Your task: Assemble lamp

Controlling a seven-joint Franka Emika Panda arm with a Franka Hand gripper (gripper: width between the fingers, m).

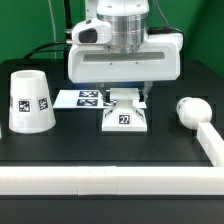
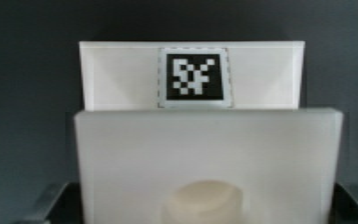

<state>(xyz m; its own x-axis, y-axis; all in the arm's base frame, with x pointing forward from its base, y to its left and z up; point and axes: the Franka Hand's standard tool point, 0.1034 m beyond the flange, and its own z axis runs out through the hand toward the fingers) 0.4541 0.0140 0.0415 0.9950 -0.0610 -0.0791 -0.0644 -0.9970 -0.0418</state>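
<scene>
The white square stepped lamp base (image 1: pixel 124 118) stands on the black table at the centre, its tag facing the camera. My gripper (image 1: pixel 126 96) is straight above it, its fingers down on either side of the base's upper step. In the wrist view the base (image 2: pixel 197 120) fills the picture, with its round socket near the gripper (image 2: pixel 197 212). The dark fingers (image 2: pixel 48 205) lie against both of its side faces. The tapered shade (image 1: pixel 30 102) stands at the exterior view's left. The round-headed bulb (image 1: pixel 190 110) lies at the exterior view's right.
The marker board (image 1: pixel 78 97) lies flat just behind the base, toward the exterior view's left. A white rail (image 1: pixel 110 180) runs along the table's front edge, and another (image 1: pixel 212 140) along the exterior view's right, beside the bulb.
</scene>
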